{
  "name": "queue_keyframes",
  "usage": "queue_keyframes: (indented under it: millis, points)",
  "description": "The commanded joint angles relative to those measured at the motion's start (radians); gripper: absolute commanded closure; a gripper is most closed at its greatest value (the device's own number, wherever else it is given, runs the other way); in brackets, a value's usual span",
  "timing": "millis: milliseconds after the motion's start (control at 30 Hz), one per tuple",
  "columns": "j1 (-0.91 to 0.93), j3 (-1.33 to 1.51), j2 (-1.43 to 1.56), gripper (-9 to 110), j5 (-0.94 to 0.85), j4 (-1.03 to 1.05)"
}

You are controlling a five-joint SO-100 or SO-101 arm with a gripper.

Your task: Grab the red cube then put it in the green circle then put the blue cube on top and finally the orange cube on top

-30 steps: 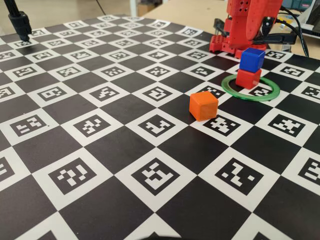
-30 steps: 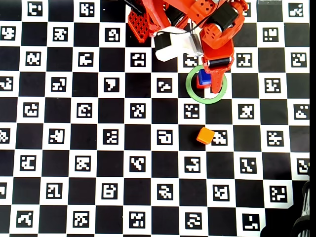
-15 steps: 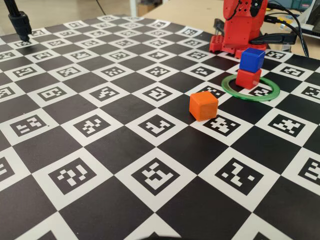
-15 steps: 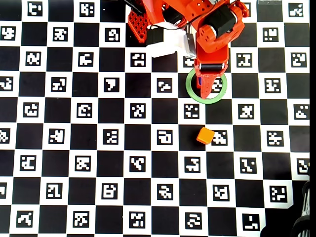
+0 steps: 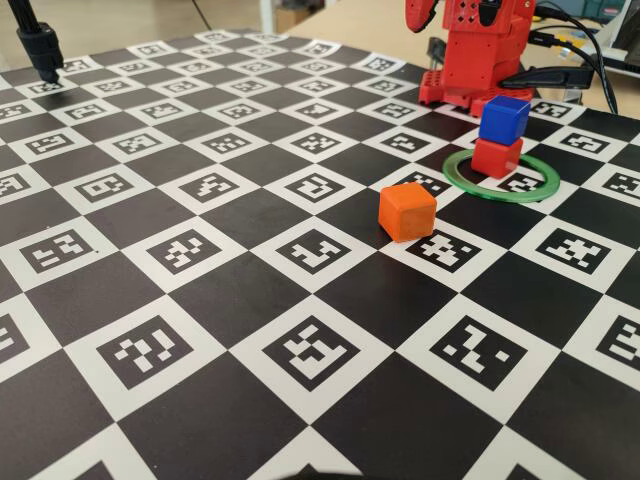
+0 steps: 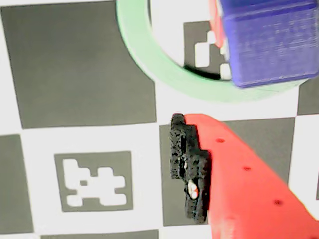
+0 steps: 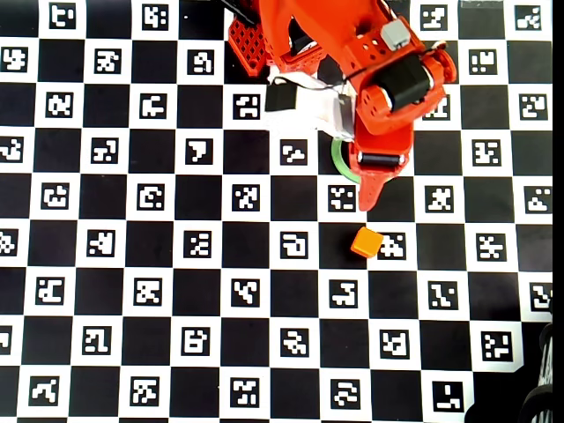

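Note:
The blue cube sits on the red cube inside the green circle. The orange cube lies alone on the board, nearer the camera in the fixed view. In the overhead view my gripper hovers between the green circle and the orange cube, and my arm hides the stack. The wrist view shows one red finger with a black pad and nothing against it, so the gripper is open. The blue cube and part of the green circle lie above it.
The board is a black-and-white checker of printed markers. The arm's red base stands at the far edge, with cables beside it. A black stand rises at the far left corner.
The gripper has left the blue cube on the red cube, lifted away, and swung down the overhead picture toward the orange cube. None of the cubes has moved.

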Motion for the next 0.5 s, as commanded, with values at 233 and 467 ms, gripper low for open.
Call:
queue_keyframes:
  millis: [233, 467]
  points:
    - [-0.003, -0.169, -0.172, 58, -0.028, -0.023]
    - [0.014, -0.160, -0.219, 60, -0.064, -0.156]
